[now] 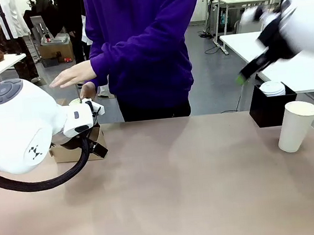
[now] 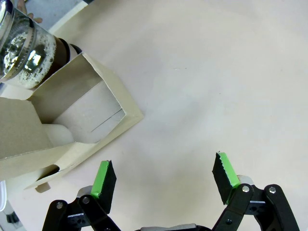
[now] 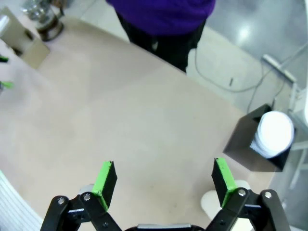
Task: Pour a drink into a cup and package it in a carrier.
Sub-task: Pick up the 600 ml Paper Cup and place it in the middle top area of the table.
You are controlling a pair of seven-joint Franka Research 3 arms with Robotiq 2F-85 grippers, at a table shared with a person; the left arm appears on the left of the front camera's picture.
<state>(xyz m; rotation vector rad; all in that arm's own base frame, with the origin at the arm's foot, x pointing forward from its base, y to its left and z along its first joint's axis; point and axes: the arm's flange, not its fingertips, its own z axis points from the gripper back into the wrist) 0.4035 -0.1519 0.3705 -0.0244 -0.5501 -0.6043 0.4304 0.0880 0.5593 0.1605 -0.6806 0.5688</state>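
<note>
The white paper cup [image 1: 297, 125] stands open-topped at the table's right side. The brown cardboard carrier [image 2: 72, 115] lies at the left, half hidden behind my left arm [image 1: 30, 129] in the front view. The glass press jug [image 2: 21, 55] with the dark drink [image 2: 60, 50] stands just beyond the carrier, and a person's hand [image 1: 87, 91] is close to it. My left gripper [image 2: 163, 175] hangs open over bare table beside the carrier. My right gripper [image 3: 163, 180], open and holding nothing, is high above the table's right part; it shows blurred [image 1: 241, 78] in the front view.
A black square box [image 1: 271, 106] holding white lids [image 1: 272, 88] stands at the far right edge, behind the cup. A person in a purple top [image 1: 144, 41] stands at the far side with the other hand [image 1: 72, 75] held out flat. The tan tabletop [image 1: 174, 182] is bare in the middle.
</note>
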